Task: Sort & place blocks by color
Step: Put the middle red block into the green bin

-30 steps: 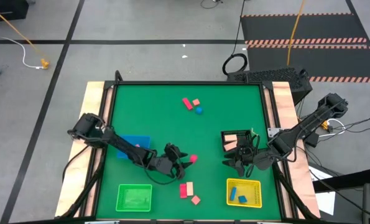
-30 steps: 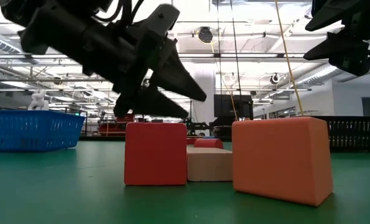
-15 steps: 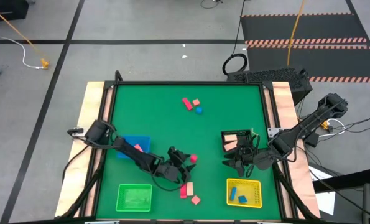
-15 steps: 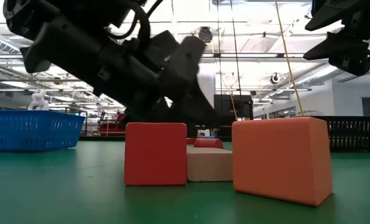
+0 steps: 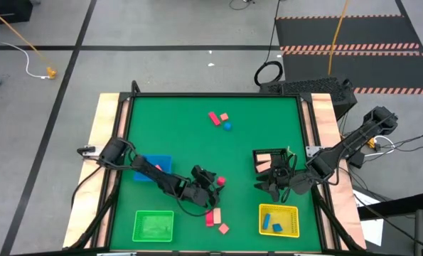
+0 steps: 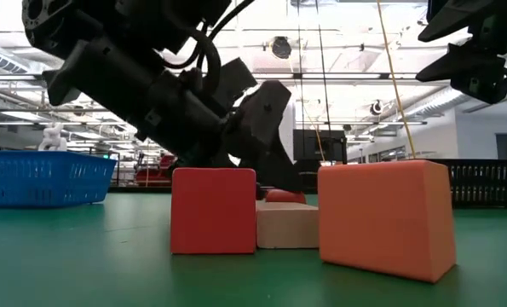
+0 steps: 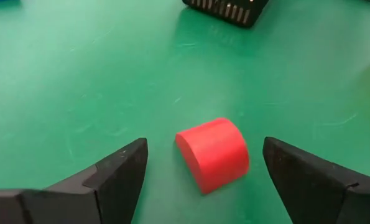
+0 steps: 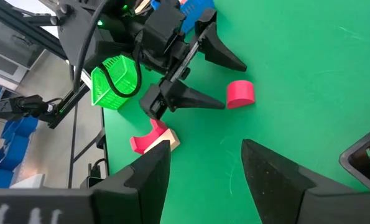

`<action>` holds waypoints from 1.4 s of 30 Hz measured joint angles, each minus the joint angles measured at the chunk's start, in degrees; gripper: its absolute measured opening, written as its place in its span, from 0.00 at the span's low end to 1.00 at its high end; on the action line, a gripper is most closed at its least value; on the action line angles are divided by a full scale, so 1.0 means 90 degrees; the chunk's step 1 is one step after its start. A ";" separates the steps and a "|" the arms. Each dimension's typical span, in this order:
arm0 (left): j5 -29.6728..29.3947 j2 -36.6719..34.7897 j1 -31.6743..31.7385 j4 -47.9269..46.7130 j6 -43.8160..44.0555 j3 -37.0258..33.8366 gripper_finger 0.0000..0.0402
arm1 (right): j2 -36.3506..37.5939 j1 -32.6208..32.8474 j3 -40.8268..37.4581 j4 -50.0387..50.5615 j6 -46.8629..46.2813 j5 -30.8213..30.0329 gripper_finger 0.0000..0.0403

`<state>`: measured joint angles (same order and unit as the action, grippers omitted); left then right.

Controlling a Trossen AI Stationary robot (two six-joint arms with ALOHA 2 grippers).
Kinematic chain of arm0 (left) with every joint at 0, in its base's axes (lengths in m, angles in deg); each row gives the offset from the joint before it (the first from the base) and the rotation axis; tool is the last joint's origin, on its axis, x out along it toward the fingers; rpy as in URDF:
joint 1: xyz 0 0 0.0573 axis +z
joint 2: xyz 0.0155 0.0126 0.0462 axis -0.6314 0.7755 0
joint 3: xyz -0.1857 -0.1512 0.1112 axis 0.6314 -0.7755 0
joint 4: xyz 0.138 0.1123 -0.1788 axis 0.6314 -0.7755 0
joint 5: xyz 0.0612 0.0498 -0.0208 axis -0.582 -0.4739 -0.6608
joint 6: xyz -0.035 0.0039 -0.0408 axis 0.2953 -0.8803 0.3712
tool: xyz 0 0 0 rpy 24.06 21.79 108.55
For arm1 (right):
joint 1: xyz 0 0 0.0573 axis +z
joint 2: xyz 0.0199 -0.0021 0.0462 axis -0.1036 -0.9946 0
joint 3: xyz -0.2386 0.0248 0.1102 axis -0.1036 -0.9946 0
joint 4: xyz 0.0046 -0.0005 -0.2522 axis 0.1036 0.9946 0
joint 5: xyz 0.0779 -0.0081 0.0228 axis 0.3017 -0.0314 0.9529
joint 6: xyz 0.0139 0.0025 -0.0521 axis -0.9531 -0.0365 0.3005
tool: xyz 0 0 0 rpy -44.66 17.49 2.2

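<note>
Nearest the low camera, a red block (image 6: 213, 210), a tan bar (image 6: 287, 225) and a salmon block (image 6: 387, 219) are bunched together. Just behind, the left gripper (image 7: 203, 163) is spread wide around a red half-round (image 7: 213, 153) lying on the mat (image 5: 190, 135), nothing gripped. Farther right, the right gripper (image 8: 203, 155) is held partly open and empty by the black tray (image 5: 256, 154).

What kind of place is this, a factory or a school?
Probably a robotics lab or workshop hall: two dark robot arms work over a green-topped table set on a bare grey concrete floor, with black-and-orange striped floor mats nearby and high ceiling light strips beyond.
</note>
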<state>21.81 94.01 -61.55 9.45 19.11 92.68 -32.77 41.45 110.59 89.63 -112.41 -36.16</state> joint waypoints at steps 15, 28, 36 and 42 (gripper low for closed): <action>-0.0084 0.0308 0.0198 0.0249 -0.0213 0.0007 0.53 | 0.0000 0.0000 0.0000 -0.0001 0.0000 0.0000 0.46; 0.0736 -0.0015 0.0103 0.0624 -0.1661 -0.0010 0.33 | -0.0002 0.0000 0.0000 0.0004 0.0000 0.0000 0.46; 0.1041 -0.1085 -0.0357 -0.0259 -0.2403 -0.0009 0.33 | 0.0000 0.0000 0.0000 0.0000 0.0000 0.0000 0.46; 0.1054 -0.2304 -0.0968 -0.2399 -0.1660 -0.0003 0.33 | 0.0000 0.0000 0.0000 0.0002 0.0000 -0.0002 0.46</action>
<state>31.29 73.27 -70.26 -12.14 4.17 92.65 -32.77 41.45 110.59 89.65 -112.41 -36.18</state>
